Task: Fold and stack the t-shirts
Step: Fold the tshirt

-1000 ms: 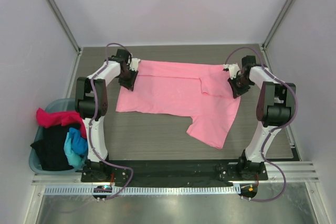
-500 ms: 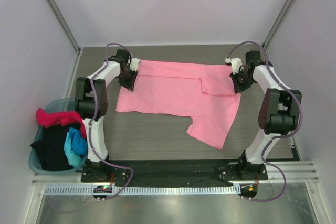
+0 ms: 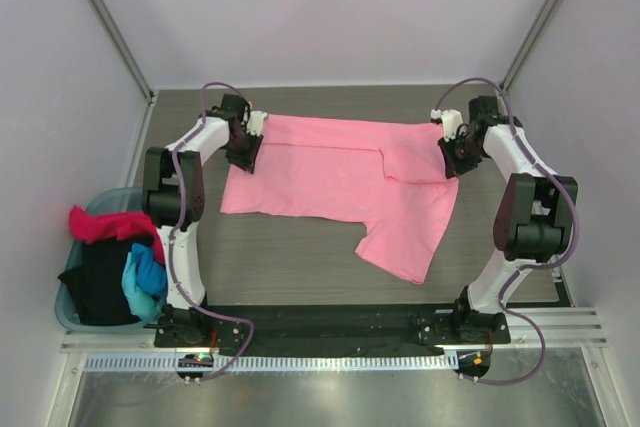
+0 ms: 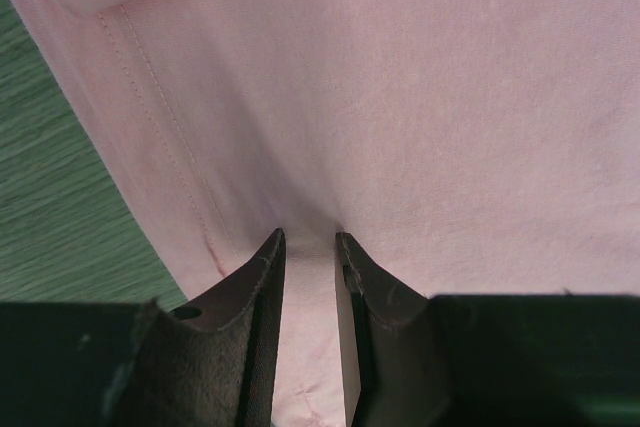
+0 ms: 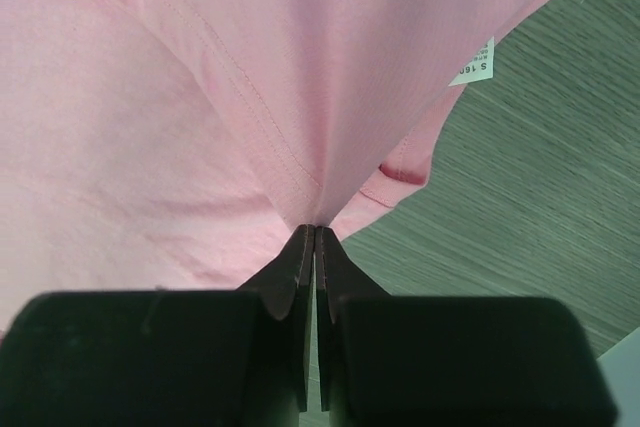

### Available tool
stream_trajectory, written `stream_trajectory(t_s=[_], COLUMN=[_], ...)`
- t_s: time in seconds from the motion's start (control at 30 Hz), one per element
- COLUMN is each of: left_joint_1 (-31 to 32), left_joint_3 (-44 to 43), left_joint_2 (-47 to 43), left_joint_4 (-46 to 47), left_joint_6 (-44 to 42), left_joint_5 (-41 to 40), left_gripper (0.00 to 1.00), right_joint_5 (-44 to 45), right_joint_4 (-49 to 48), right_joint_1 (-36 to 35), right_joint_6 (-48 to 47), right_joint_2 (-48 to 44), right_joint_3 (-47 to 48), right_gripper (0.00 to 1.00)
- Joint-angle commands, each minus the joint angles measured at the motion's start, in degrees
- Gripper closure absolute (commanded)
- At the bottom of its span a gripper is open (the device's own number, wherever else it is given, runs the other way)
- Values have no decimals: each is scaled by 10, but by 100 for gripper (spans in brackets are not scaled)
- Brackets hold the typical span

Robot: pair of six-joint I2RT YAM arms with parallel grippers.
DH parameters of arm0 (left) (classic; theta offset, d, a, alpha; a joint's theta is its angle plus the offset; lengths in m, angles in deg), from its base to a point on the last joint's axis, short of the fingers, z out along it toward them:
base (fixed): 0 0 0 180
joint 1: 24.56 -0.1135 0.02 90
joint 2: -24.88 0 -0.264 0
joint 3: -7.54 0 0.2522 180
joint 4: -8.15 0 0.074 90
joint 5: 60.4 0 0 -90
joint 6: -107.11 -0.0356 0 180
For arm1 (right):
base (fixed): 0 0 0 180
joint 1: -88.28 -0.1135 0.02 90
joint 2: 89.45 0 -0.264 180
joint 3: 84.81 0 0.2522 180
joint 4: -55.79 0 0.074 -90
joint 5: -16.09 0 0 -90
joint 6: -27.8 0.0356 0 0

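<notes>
A large light pink t-shirt [image 3: 330, 172] lies spread on the table, partly folded, with one part hanging toward the near side. My left gripper [image 3: 244, 150] is at the shirt's far left edge; in the left wrist view its jaws [image 4: 310, 237] stand part open over the pink cloth [image 4: 400, 97]. My right gripper [image 3: 448, 152] is at the shirt's far right edge, shut tight on a gathered fold [image 5: 316, 229]. The shirt's small white label [image 5: 473, 62] shows there. Magenta [image 3: 105, 224], black [image 3: 98, 285] and bright blue [image 3: 146, 277] shirts lie heaped at the left.
The heaped shirts sit in a teal plastic basket [image 3: 112, 194] off the table's left edge. The grey wood-grain table [image 3: 290, 257] shows bare in front of the pink shirt. Frame posts and white walls stand close on both sides and behind.
My right gripper has moved up a little, lifting the shirt's edge. The left arm has not moved.
</notes>
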Motion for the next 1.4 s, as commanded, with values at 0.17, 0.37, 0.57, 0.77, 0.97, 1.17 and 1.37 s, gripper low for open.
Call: stream_trajectory(t_s=[0.17, 0.37, 0.57, 0.77, 0.97, 1.17, 1.37], left_joint_1=[-2, -8, -10, -10, -11, -11, -22], left_joint_3=[18, 12, 29, 92, 119, 142, 159], left_joint_2=[-34, -98, -162, -213, -236, -253, -272], left_joint_4=[-12, -7, -31, -29, -22, -11, -7], left_joint_6=[-13, -29, -25, -47, -40, -39, -39], left_joint_5=[-11, -5, 21, 31, -11, -39, -53], left_gripper=[72, 70, 68, 62, 60, 60, 60], right_joint_5=[23, -8, -94, -88, -90, -103, -88], right_joint_4=[38, 43, 88, 56, 73, 121, 101], right_joint_1=[3, 6, -35, -155, -197, -242, -263], right_joint_6=[0, -54, -122, -161, -201, -235, -256], right_joint_2=[-75, -180, -250, -362, -453, -448, -443], right_joint_3=[40, 22, -102, -280, -358, -395, -423], right_gripper=[60, 55, 55, 56, 57, 60, 60])
